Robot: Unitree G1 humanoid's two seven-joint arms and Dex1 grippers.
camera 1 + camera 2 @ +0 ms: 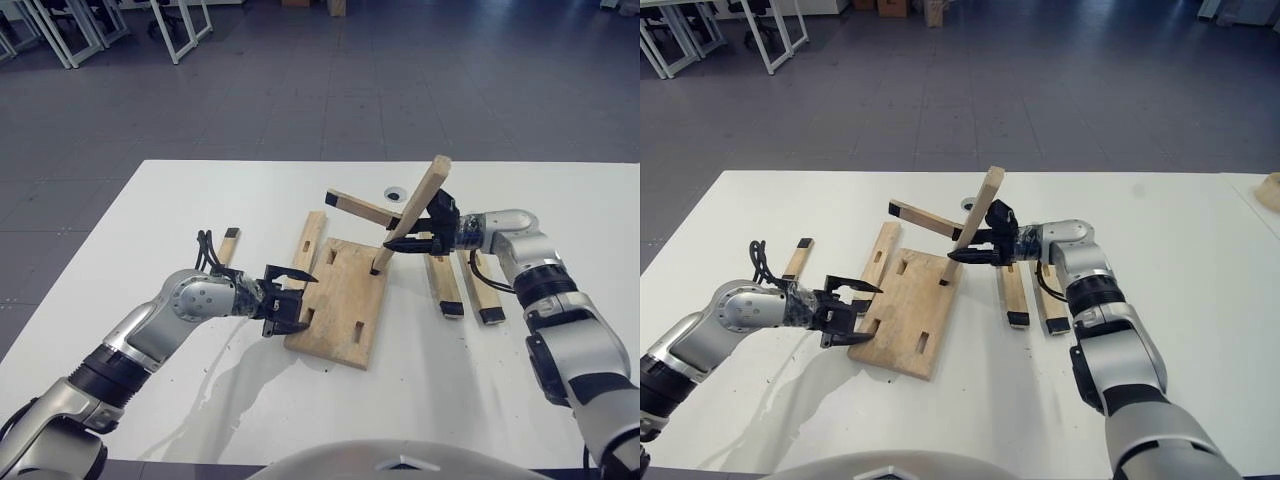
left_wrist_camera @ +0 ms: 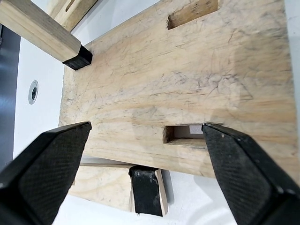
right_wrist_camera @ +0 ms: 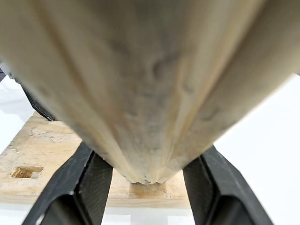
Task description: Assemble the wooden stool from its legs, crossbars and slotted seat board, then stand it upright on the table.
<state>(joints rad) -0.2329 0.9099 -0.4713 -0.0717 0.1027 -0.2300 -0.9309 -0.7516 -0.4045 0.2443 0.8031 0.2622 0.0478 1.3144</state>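
Observation:
The slotted seat board (image 1: pixel 345 310) lies flat on the white table (image 1: pixel 150 230). My left gripper (image 1: pixel 300 302) is open at the board's left edge, its fingers (image 2: pixel 47 173) straddling a slot (image 2: pixel 186 133) near that edge. My right gripper (image 1: pixel 403 241) is shut on a wooden leg (image 1: pixel 418 205) that tilts up to the right. The leg's lower end rests at the slot (image 1: pixel 378 266) in the board's far right corner. In the right wrist view the leg (image 3: pixel 150 84) sits between the black fingers (image 3: pixel 84 187). A black-tipped bar (image 1: pixel 358 207) sticks out leftward from behind the leg.
Another leg (image 1: pixel 312 238) lies along the board's far left side. A short piece (image 1: pixel 228 245) lies farther left. Two black-tipped pieces (image 1: pixel 445 282) (image 1: pixel 482 292) lie right of the board, under my right arm. A round hole (image 1: pixel 395 192) is in the table behind.

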